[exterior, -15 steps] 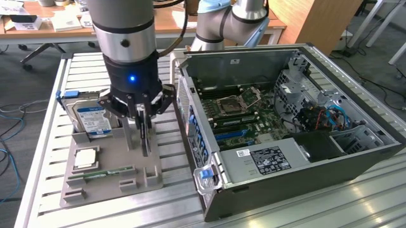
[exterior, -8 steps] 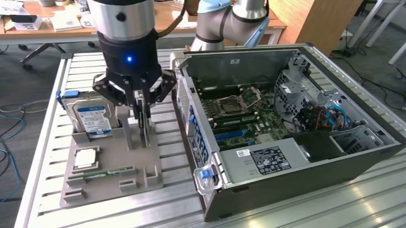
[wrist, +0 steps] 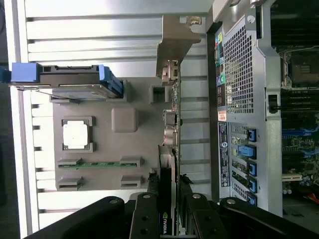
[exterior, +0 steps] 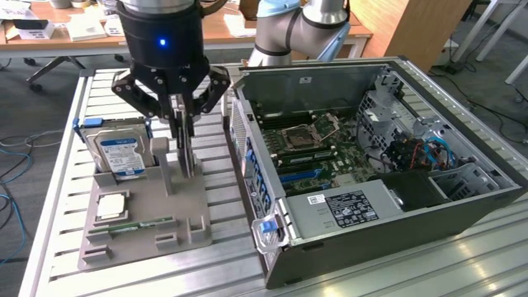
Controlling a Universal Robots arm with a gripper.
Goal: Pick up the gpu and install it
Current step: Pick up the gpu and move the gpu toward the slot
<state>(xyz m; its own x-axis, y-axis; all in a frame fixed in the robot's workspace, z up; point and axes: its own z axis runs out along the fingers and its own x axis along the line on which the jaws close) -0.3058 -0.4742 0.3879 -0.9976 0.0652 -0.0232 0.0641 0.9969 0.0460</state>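
The gpu [exterior: 190, 158] hangs on edge in my gripper above the grey holder plate [exterior: 148, 244], left of the open computer case in the exterior view. My gripper [exterior: 184, 133] hangs straight over it, its two fingers pressed against the card's faces near the top edge. In the wrist view I look down the gpu [wrist: 169, 149] edge-on, with its silver end bracket [wrist: 174, 45] at the far end. There the gripper [wrist: 168, 199] clamps the card's black cooler side between its black fingers [wrist: 145, 211]. The card's lower edge is clear of the holder.
The open computer case [exterior: 371, 154] lies on its side at the exterior view's right, motherboard [exterior: 313, 148] exposed. The holder carries a hard drive [exterior: 120, 151], a CPU [exterior: 111, 207] and a RAM stick [exterior: 132, 224]. All rest on a slatted aluminium table [exterior: 58, 185].
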